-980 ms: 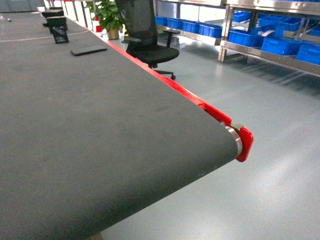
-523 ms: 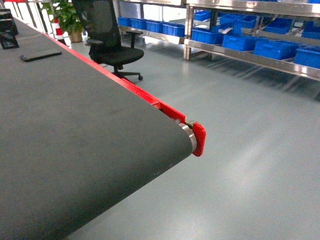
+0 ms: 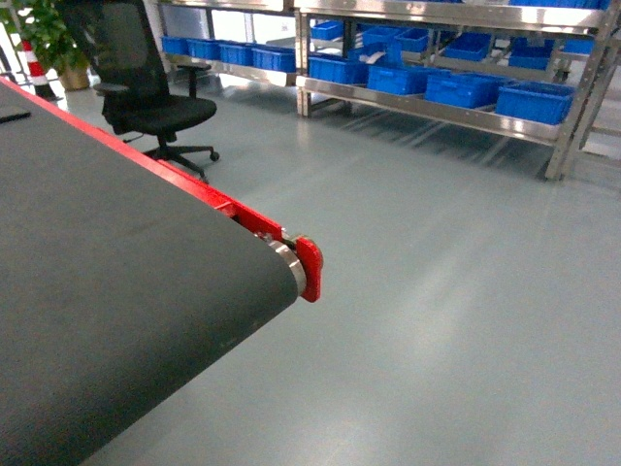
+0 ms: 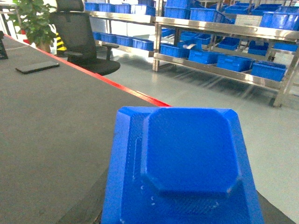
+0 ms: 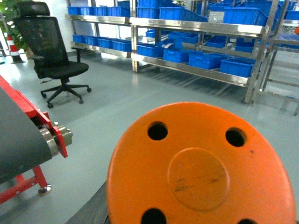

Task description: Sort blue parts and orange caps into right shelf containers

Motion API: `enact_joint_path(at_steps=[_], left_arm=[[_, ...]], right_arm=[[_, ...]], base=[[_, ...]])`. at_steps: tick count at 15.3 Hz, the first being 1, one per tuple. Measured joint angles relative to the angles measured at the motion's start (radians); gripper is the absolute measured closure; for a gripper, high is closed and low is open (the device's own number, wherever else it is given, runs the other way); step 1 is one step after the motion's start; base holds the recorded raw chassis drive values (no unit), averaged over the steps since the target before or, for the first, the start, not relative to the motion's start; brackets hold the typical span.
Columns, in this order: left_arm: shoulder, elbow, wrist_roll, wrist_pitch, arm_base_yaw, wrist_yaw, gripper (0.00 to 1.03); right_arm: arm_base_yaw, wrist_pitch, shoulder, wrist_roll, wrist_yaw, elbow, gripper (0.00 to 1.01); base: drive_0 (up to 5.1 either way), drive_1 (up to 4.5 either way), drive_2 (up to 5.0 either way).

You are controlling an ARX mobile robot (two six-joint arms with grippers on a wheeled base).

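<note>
A bright-blue blocky plastic part (image 4: 187, 163) with a raised octagonal face filled the near end of the left wrist view, and a bright-orange rounded cap (image 5: 201, 172) pierced with small round holes filled the right wrist view. Each sat hard against its camera, so each was carried by its arm, and both grippers were clamped on their pieces.

To the left lay the dark grey conveyor belt (image 3: 107, 282) with its red side rail (image 3: 309, 267); a black mesh office chair (image 3: 146, 87) stood at the far left. Across the grey floor, far and to the right, ran the long steel shelf (image 3: 427, 109) lined with deep bright-blue ribbed crates (image 3: 534, 100).

The step in hand looked like transit — pieces aboard, the rack well apart from the robot. Next the base would need to close on the right-hand crates, then each arm reach over a rim and let go.
</note>
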Motion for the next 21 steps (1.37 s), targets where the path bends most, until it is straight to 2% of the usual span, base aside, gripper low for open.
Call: enact_joint_path(at_steps=[21], left_arm=[[0.000, 0.000, 0.000, 0.000, 0.000, 0.000, 0.61]], right_arm=[[0.000, 0.000, 0.000, 0.000, 0.000, 0.000, 0.57]], base=[[-1.6, -1.60, -1.6]])
